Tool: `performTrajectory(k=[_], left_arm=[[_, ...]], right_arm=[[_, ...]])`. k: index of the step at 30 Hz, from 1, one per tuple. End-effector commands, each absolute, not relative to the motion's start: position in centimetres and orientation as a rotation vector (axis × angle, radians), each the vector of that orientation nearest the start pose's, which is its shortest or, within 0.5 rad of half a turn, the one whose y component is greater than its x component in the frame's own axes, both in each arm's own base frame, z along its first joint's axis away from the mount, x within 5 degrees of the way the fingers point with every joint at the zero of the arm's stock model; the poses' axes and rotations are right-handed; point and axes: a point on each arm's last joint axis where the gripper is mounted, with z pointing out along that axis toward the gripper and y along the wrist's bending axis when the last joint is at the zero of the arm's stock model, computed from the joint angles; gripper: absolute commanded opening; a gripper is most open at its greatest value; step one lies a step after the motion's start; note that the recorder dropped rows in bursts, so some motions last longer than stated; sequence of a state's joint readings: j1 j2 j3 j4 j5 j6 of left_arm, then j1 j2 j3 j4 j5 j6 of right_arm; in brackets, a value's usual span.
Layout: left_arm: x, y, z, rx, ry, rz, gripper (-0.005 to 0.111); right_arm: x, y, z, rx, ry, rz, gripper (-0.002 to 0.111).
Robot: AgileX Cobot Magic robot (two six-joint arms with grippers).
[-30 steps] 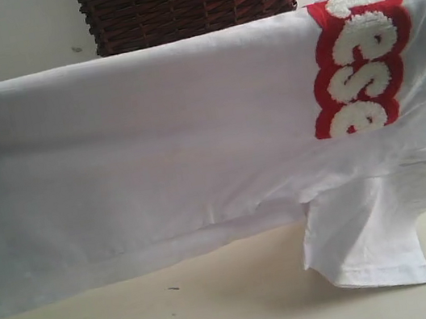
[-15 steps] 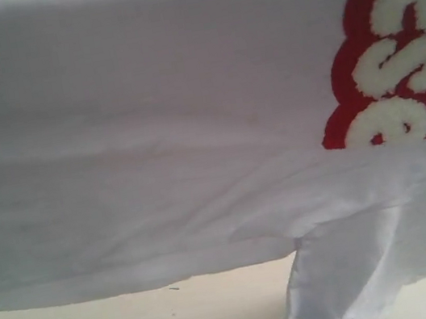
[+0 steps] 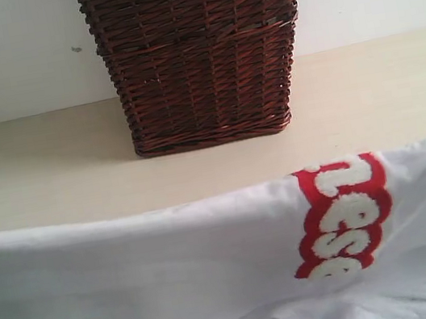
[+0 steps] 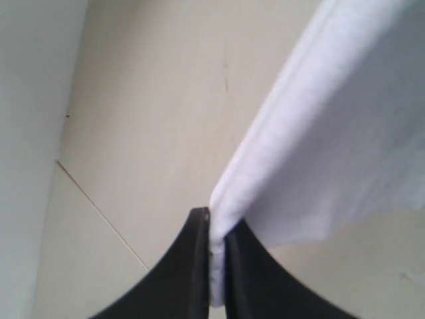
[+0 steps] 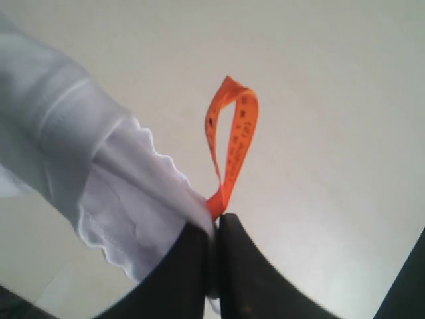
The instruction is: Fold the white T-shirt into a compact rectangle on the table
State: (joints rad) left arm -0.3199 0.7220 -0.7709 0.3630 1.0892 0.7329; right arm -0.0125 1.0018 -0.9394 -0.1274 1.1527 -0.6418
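The white T-shirt (image 3: 176,280) stretches along the table's (image 3: 35,173) near edge, possibly hanging just above it, red-edged lettering (image 3: 341,216) toward the right. The left gripper (image 4: 217,222) pinches its hem. The right gripper (image 5: 212,226) clamps the collar beside the orange loop (image 5: 232,139). A wicker basket (image 3: 200,55) stands at the far edge.

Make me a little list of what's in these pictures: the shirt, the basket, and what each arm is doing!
Shirt: white T-shirt, held stretched between both arms
Lettering: fuzzy white letters on red, toward the right
Basket: dark wicker basket on the table, behind the shirt
Left end effector: shut on the shirt's edge
Right end effector: shut on the shirt beside the orange loop
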Motion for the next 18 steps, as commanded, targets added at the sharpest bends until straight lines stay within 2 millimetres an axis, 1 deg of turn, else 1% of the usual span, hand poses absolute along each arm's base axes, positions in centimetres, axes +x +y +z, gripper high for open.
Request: performTrajectory(k=[1, 3, 6, 8, 10, 11, 13, 15, 16, 18], left_arm=[[14.9, -0.9, 29.4, 1.315, 2.095, 0.811, 0.000], [16.4, -1.2, 28.4, 1.291, 2.049, 0.850, 0.000], [18.5, -2.2, 26.7, 1.303, 2.021, 0.828, 0.000], [19.8, -2.8, 25.6, 1.326, 2.020, 0.792, 0.000], [20.8, -3.1, 24.6, 1.313, 2.039, 0.769, 0.001], [21.4, -3.1, 24.1, 1.305, 2.053, 0.772, 0.003], [22.4, -2.8, 23.1, 1.285, 2.090, 0.791, 0.013], [23.0, -2.3, 22.4, 1.254, 2.123, 0.818, 0.025], [23.4, -2.0, 22.1, 1.209, 2.145, 0.824, 0.034], [23.9, -1.5, 21.9, 1.153, 2.155, 0.842, 0.044]], right_arm=[[20.3, -1.7, 29.7, -0.922, 2.502, -0.477, 0.000], [22.0, -1.6, 28.5, -0.911, 2.421, -0.497, 0.000], [24.1, -1.4, 27.0, -0.909, 2.326, -0.504, 0.000], [25.3, -1.3, 25.8, -0.923, 2.325, -0.492, 0.000], [26.3, -1.3, 24.7, -0.937, 2.333, -0.479, 0.000], [27.0, -1.2, 24.0, -0.914, 2.331, -0.463, 0.000], [28.0, -1.0, 23.2, -0.857, 2.313, -0.435, 0.006], [28.9, -1.0, 22.6, -0.817, 2.283, -0.419, 0.015], [29.4, -0.9, 22.3, -0.801, 2.266, -0.410, 0.020], [30.1, -0.9, 21.8, -0.790, 2.229, -0.409, 0.030]])
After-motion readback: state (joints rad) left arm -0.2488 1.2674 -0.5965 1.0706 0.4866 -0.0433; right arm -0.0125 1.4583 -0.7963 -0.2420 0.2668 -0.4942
